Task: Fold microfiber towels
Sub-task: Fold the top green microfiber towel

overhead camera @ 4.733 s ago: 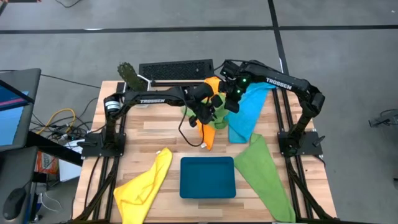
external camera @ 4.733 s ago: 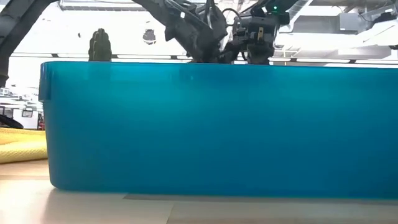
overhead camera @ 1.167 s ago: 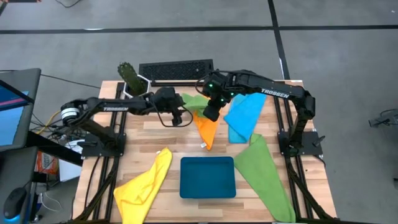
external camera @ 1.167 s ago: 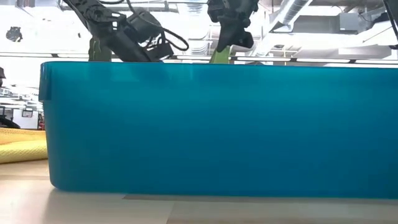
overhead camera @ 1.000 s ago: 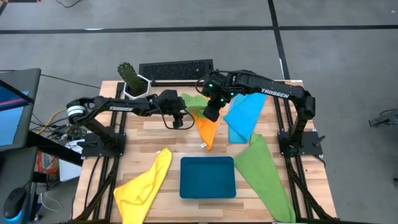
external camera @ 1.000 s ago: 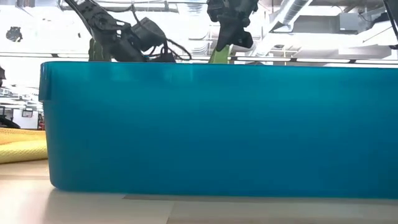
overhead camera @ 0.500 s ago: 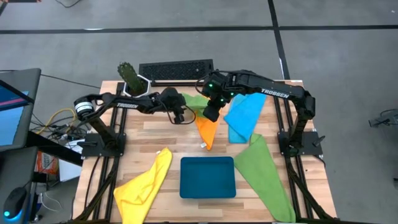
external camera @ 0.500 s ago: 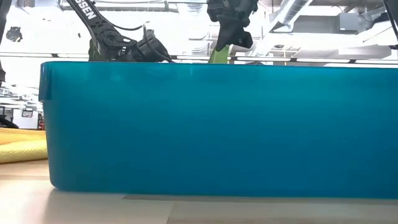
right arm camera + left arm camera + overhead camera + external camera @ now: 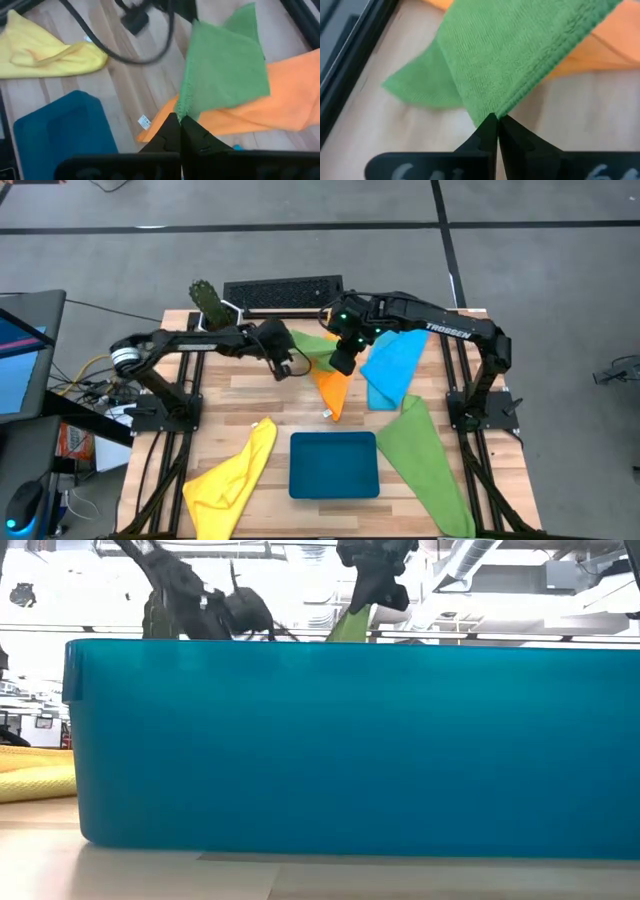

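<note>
A green towel (image 9: 315,346) lies at the table's far middle, partly over an orange towel (image 9: 335,387). My left gripper (image 9: 286,364) is shut on it at its left side. My right gripper (image 9: 342,362) is shut on it at its right side and shows high in the low view, the cloth (image 9: 348,628) hanging from it. A blue towel (image 9: 392,366), a second green towel (image 9: 425,455) and a yellow towel (image 9: 230,476) lie spread around them. My left gripper pinches a corner of the green towel (image 9: 489,113) between its two shut fingers, slanting down from the table's left. The cloth runs away from the fingers, and its far part (image 9: 415,86) lies on the table. My right gripper pinches another corner of the green towel (image 9: 182,111) between its shut fingers, slanting down from the right. That corner is lifted clear of the table. The rest of the towel (image 9: 227,70) slopes down over the orange towel (image 9: 260,112).
A dark teal tray (image 9: 334,464) stands at the near middle and fills the low view (image 9: 350,740). A keyboard (image 9: 283,293) and a small cactus pot (image 9: 210,305) sit along the far edge. Bare wood shows between the yellow towel and the orange one.
My left gripper has tipped and moved toward the table's left and down, onto the green towel's left corner, and has shut on it. My right gripper has moved and risen, holding its corner up.
</note>
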Controlling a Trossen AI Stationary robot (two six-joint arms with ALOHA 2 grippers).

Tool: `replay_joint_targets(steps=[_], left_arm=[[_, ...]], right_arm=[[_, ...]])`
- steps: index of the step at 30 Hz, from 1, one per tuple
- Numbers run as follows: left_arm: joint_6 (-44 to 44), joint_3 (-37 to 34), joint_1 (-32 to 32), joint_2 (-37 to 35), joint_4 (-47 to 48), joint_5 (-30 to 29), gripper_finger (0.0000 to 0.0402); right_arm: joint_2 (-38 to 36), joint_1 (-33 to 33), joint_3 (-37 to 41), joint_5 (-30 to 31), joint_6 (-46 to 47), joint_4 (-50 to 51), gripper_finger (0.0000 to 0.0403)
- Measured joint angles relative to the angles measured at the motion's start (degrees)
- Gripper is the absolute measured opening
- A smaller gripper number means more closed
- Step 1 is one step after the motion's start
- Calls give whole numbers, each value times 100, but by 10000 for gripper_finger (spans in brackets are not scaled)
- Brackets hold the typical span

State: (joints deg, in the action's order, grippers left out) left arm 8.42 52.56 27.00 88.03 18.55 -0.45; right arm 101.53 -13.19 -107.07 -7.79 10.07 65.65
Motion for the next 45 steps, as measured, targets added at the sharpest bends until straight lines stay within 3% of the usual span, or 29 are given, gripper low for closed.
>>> replay_joint_targets(steps=[8,14,20,27,33,38,45], left_arm=[[-938,1235,-146,-1858,2579,-327,0],[-571,2394,-42,-2397,3075,-1607,0],[572,3319,378,-1903,2914,-2012,0],[2019,4376,1265,-699,2447,-2052,0],[2765,5807,1939,243,2361,-2028,0],[2827,6642,2123,693,2633,-1846,0],[2107,6688,1986,757,4053,-1351,0]], right_arm=[[-690,-77,-2,-3,0,-94,9],[-906,-448,-9,13,-152,-545,11],[-600,-1069,-464,15,-637,-950,10],[191,-1965,-1850,87,-1450,-1043,11],[748,-2476,-2789,1049,-2438,-1435,12],[647,-2596,-2689,1298,-2989,-1787,12],[604,-2389,-2691,1005,-2887,-550,12]])
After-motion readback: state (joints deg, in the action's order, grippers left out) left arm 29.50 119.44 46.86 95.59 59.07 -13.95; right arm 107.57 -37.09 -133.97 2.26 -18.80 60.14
